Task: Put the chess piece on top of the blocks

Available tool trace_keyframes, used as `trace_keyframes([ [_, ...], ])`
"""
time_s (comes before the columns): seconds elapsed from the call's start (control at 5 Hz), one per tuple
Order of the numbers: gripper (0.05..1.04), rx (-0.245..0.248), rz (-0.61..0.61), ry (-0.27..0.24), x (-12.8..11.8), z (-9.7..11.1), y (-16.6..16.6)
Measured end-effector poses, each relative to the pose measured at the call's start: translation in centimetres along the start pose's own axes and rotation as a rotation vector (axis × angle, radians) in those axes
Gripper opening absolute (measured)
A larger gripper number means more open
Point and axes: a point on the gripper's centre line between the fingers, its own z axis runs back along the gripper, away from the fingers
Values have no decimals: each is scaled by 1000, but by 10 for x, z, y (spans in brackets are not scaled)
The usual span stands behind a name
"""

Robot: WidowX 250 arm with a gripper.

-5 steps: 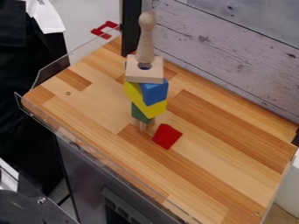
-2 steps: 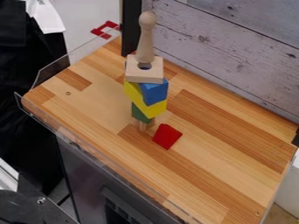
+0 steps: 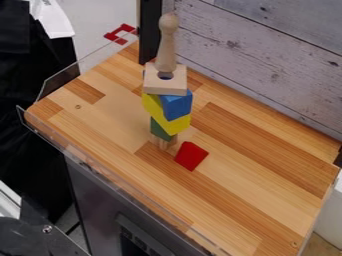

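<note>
Chess piece (image 3: 166,47), upright, atop the stacked blocks (image 3: 176,106)

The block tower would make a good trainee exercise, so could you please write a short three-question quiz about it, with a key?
1. True or false: in the tower, the green block is lower than the blue block.
2. Which lies apart on the table?
a) the blue block
b) the red block
c) the green block
3. Fill in: the chess piece stands on a pale block with a ____ in it.

Key: 1 true; 2 b; 3 hole
</note>
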Motion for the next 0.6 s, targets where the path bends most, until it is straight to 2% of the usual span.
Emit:
trace_keyframes([
  [0.6,1000,3,9,-10,-2,3,0],
])
